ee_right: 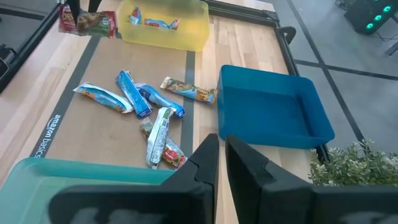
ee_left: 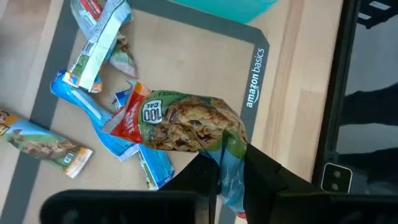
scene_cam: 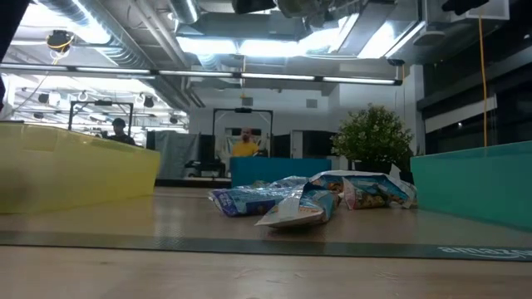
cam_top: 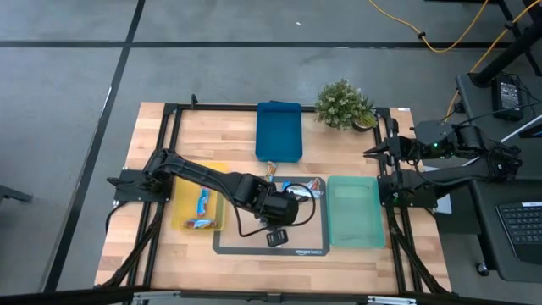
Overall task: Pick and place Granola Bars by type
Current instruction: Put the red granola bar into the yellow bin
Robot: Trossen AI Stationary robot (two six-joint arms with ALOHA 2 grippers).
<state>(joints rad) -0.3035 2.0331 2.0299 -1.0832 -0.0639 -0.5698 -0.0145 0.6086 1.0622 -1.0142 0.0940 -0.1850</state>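
Closest in, at the left claw (ee_left: 230, 165): pinches one end of a green-and-red held bar (ee_left: 186, 121), fingers pressed onto the wrapper. Hangs above the front part of the grey mat (ee_right: 81, 118), clear of the surface, with the bar sticking out past the fingertips.

Just beyond, on the mat's rear half: six or so loose Granola Bars (ee_right: 132, 93) in a scatter, some touching or overlapping. Blue-and-white ones mixed with silvery ones carrying red and green, plus a brownish bar (ee_right: 189, 91) at the mat's back edge.

Beside the mat on the left arm's side, a yellow tray (ee_right: 186, 34) holding two blue-and-white bars (ee_right: 158, 23). On the opposite side, a green tray (ee_right: 74, 174), touching the mat's edge.

Farther back on the worktop (cam_top: 152, 135), a blue tray (ee_right: 267, 106), then a small potted plant (ee_right: 354, 168) at the rear corner beside it.

Out at the worktop's right edge, well apart from the bars, the right claw (ee_right: 221, 155): fingers nearly pressed together, nothing between them.

Beyond the worktop, far across the room, a person (scene_cam: 245, 145) in yellow.
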